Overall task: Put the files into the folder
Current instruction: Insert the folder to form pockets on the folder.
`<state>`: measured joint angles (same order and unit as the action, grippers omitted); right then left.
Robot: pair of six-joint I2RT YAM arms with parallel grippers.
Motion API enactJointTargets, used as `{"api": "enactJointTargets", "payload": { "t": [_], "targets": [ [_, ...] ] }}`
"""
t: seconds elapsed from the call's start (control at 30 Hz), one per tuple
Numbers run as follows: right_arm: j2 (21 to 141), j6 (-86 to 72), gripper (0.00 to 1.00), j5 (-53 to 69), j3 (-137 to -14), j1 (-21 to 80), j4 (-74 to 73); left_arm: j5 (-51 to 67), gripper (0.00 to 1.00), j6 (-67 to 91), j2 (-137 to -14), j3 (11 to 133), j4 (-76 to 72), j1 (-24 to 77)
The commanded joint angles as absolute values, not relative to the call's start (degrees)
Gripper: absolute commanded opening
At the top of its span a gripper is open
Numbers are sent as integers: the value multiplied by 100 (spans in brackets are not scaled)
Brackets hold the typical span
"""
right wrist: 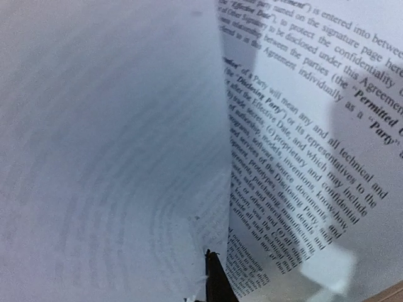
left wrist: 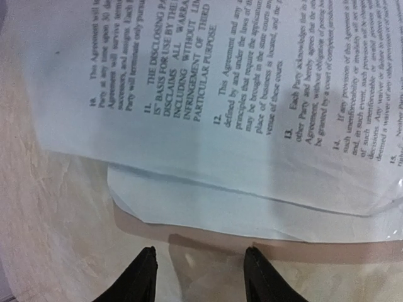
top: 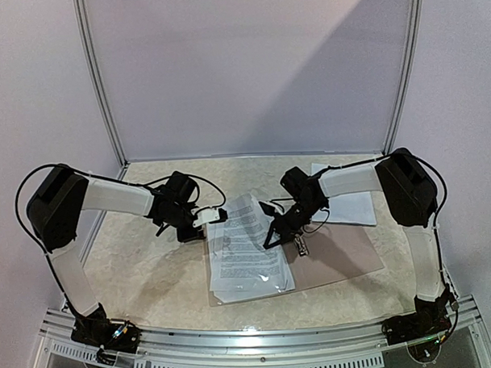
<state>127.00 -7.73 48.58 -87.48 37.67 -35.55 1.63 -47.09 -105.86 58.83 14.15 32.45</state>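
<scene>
- L gripper (left wrist: pixel 201 277): jaws about half apart and released, nothing between the black fingertips (left wrist: pixel 146 277). It touched nothing and sat just short of the near edge of the files (top: pixel 248 252).
- R gripper (right wrist: pixel 211 263): clenched tight on the files. It pinched the edge of the top sheet, which curled up like a wall beside the one visible finger.
- The files lay as a loose, fanned stack on the left half of the folder (top: pixel 341 253). The folder lay open and flat on the table (top: pixel 152 276), its bare tan half at 3 o'clock from the stack.
- A separate loose sheet (top: pixel 347 209) sat at 12 o'clock from the folder's bare half, partly under the R forearm.
- Hidden or unclear: the R wrist view was nearly filled by paper, w/ the lifted sheet blurred and only one fingertip showing. The L wrist view cut the stack off at top and right. In the top view the R fingertips were lost against dark hardware, and the part of the folder under the stack was covered.
- L arm (top: pixel 117 196): elbow high at the table's 9 o'clock side, forearm reaching inward, w/ the gripper at 10 o'clock of the stack.
- R arm (top: pixel 350 180): mirrored, w/ its elbow at the 3 o'clock side and wrist angled down, gripper at 2 o'clock of the stack, on its right edge.
</scene>
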Motion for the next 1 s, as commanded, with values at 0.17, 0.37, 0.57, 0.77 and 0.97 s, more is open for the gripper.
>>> {"api": "enactJointTargets", "payload": {
  "t": [0.17, 0.37, 0.57, 0.77, 0.97],
  "targets": [
    [12835, -1661, 23, 3971, -8632, 3673, -2652, 18, 49, -4691, -10932, 5733, 1758, 3243],
    [12418, -2077, 28, 3476, -8237, 3542, -1931, -118, 49, -4726, -10765, 5746, 1843, 3209],
    [12303, -2527, 34, 3213, -8067, 3457, -1257, -217, 49, -4634, -10798, 5847, 1874, 3090],
    [12375, -2652, 40, 2980, -8049, 3455, -1005, -268, 48, -4022, -11176, 6255, 1837, 3025],
    [12287, -2852, 49, 2417, -8032, 3457, -736, 440, 47, -2900, -11459, 6917, 2052, 2632]
  ]
}}
